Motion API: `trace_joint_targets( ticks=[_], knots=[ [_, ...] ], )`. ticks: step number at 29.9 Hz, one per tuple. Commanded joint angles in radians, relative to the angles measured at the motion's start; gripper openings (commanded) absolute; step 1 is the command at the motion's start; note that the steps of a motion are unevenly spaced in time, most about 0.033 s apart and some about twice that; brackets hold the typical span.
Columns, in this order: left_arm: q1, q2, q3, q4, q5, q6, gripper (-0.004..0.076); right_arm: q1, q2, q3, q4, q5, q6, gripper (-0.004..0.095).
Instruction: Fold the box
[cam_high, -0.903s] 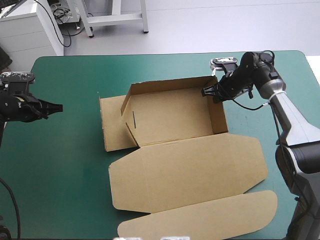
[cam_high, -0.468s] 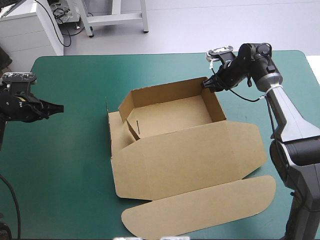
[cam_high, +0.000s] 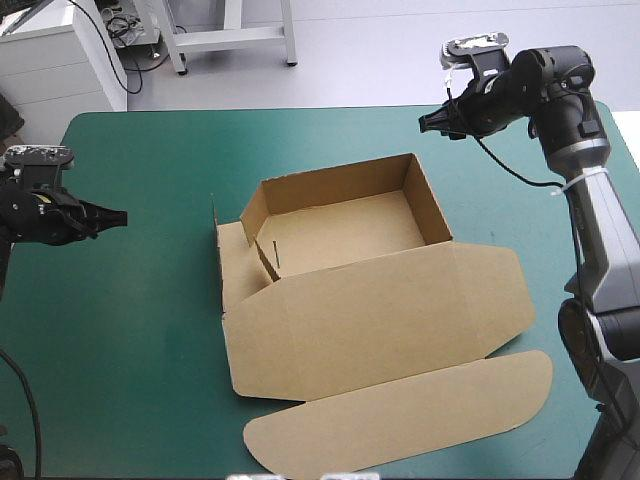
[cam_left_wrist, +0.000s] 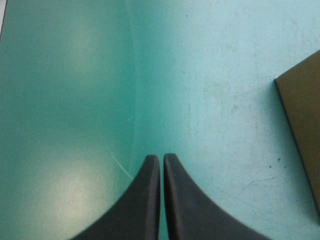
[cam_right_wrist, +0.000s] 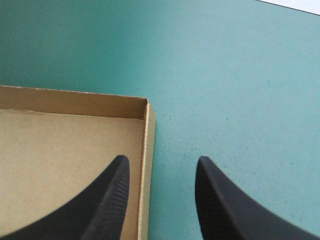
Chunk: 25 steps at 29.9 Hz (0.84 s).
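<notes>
The box (cam_high: 340, 235) sits mid-bench as an open tray. Its far and right walls stand upright and meet in a clean corner. The left end looks unfinished: the left wall (cam_high: 252, 212) slants inward, and a side flap (cam_high: 228, 262) stands tilted up off the bench (cam_high: 140, 330) outside it. The lid (cam_high: 380, 320) spreads open toward the near edge, with its long tuck flap (cam_high: 400, 415) beyond it. I judge the tray mostly formed, with the left end left to raise and tuck.

The right pincer (cam_high: 422, 124) hangs above the far right of the bench, just beyond the box's far right corner. Its 2 fingers are spread and hold nothing. The left pincer (cam_high: 122, 214) is at the left edge, well apart from the box, fingers pressed together and empty.

Bare cover lies wide between the left pincer and the side flap, so an approach from the left is open. A strip is free along the far edge. The near side is tight, since the tuck flap reaches close to the near edge
</notes>
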Motion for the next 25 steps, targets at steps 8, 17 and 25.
trace_joint_targets(
  ticks=[8, 17, 25],
  knots=[
    [0.004, -0.026, -0.031, -0.014, -0.026, 0.006, 0.0008, -0.007, -0.026, 0.147, 0.033, 0.010, -0.044, 0.0509],
    [0.004, -0.026, -0.031, -0.014, -0.025, 0.006, 0.0008, -0.005, 0.076, 0.174, 0.141, 0.010, -0.088, 0.0516],
    [0.004, -0.024, -0.031, -0.014, -0.025, 0.006, 0.0008, -0.005, 0.180, 0.174, 0.141, 0.010, -0.088, 0.0499]
  ],
)
